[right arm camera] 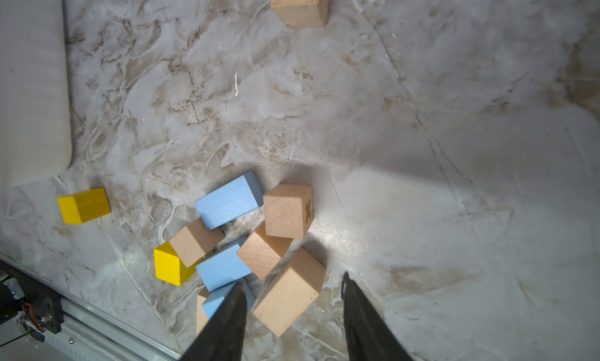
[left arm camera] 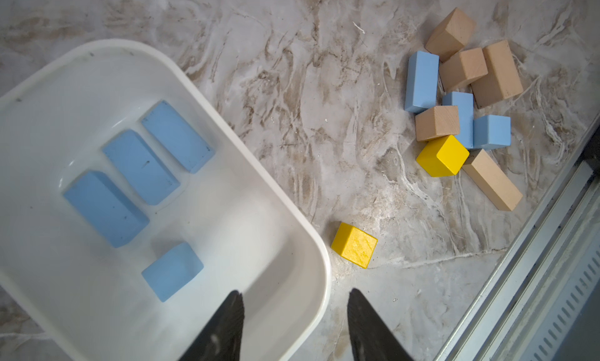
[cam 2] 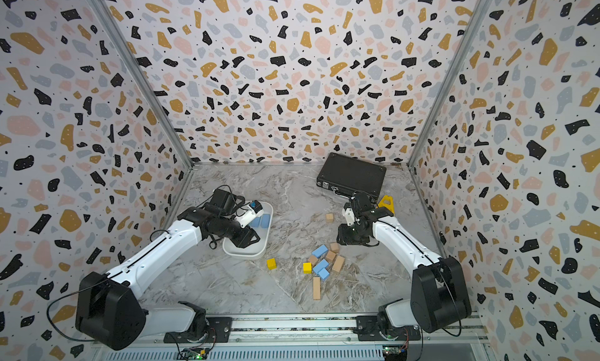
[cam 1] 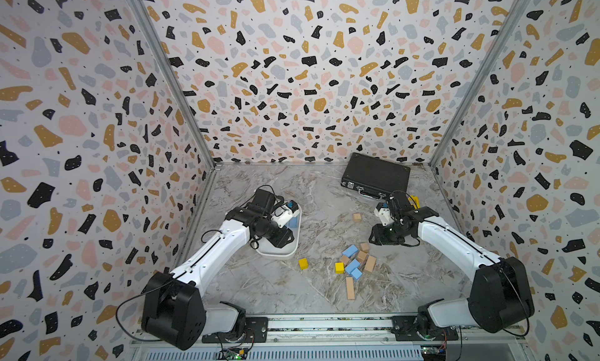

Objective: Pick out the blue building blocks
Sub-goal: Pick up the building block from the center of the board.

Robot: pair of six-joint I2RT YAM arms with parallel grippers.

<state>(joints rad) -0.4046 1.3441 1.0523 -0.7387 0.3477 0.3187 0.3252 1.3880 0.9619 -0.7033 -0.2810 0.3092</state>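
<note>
Left hand [left arm camera: 295, 292]: fingers apart, empty, above the white tray [left arm camera: 266, 213] toward the desk's left edge; four blue building blocks [left arm camera: 139, 166] lie inside. Right hand [right arm camera: 293, 278]: fingers apart, empty, over the cluster near the front edge, where three blue blocks [right arm camera: 229, 202] touch tan wood blocks [right arm camera: 287, 211] and a yellow cube [right arm camera: 168, 268]. Probable step: next pick. Take the outermost blue block across its narrow faces, clear of neighbours. The desk [cam 1: 292, 187] is marbled and scuffed; terrazzo-print walls [cam 1: 292, 67] enclose it; a black case [cam 1: 375, 176] sits at the far right corner

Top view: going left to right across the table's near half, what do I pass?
White tray, lone yellow cube, second yellow cube, large tan brick furthest right.
</note>
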